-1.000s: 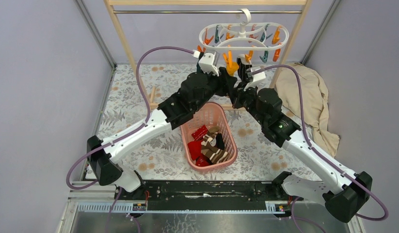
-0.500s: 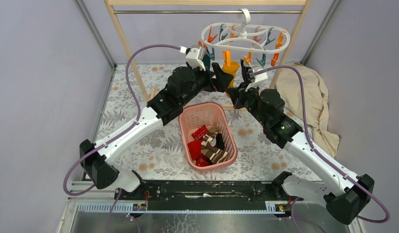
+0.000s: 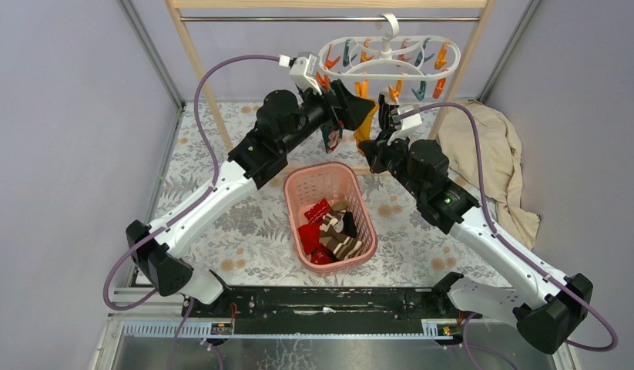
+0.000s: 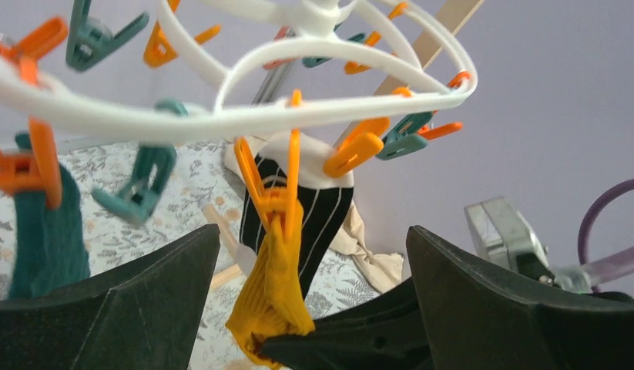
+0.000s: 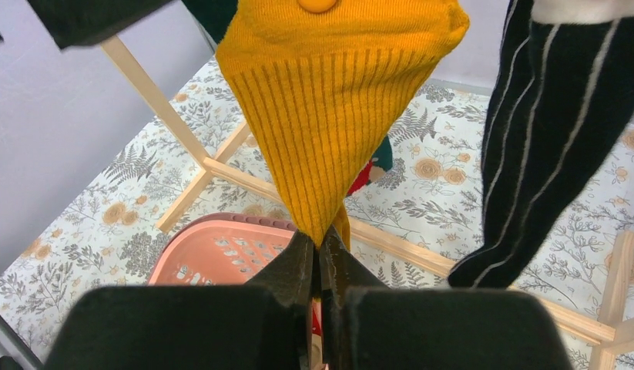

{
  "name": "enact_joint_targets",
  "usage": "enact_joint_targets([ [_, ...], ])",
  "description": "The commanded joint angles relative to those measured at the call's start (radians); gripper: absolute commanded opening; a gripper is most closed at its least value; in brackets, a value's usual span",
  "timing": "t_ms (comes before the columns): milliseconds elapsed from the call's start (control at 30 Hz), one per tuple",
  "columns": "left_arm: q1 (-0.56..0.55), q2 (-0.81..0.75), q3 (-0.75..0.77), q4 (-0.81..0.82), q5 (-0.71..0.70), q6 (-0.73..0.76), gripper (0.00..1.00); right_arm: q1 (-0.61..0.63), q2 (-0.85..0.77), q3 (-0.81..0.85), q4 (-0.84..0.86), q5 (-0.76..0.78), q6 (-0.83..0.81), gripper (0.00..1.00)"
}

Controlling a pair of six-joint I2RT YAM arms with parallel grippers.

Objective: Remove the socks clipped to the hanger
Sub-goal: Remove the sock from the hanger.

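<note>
- Task part done: several socks (image 3: 333, 235) lie in your pink basket (image 3: 367, 208) on the bench (image 3: 221, 193). A teal sock (image 4: 44, 231), mustard sock (image 4: 271, 285) and black striped sock (image 4: 325, 216) hang clipped to the white hanger (image 4: 221, 116).
- Your left pincer (image 4: 312, 231), fingers spread wide, has climbed leftward to the hanger's rim since a second ago.
- Your right pincer (image 5: 320, 247), barely shifted, is clamped on the mustard sock's tip.

The floral tabletop (image 3: 213, 231) carries a pink basket (image 3: 367, 216) below the left fingers (image 4: 129, 316) and right fingers (image 5: 294, 266), a wooden rack's base (image 5: 221, 168) under them, and a crumpled beige cloth (image 3: 494, 166) off to the right fingers' right.
</note>
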Motion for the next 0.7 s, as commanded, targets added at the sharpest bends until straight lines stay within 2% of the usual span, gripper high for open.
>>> enact_joint_targets([
  [0,0.038,0.049,0.079,0.059,0.088,-0.017,0.97,0.008,-0.013,0.049,0.02,-0.01,-0.019,0.0],
  [467,0.054,0.119,0.14,0.068,0.111,-0.008,0.83,0.009,-0.008,0.06,0.009,-0.014,-0.026,0.0],
  [667,0.054,0.121,0.128,0.132,0.122,-0.017,0.78,0.008,-0.011,0.06,0.003,-0.014,-0.027,0.0],
])
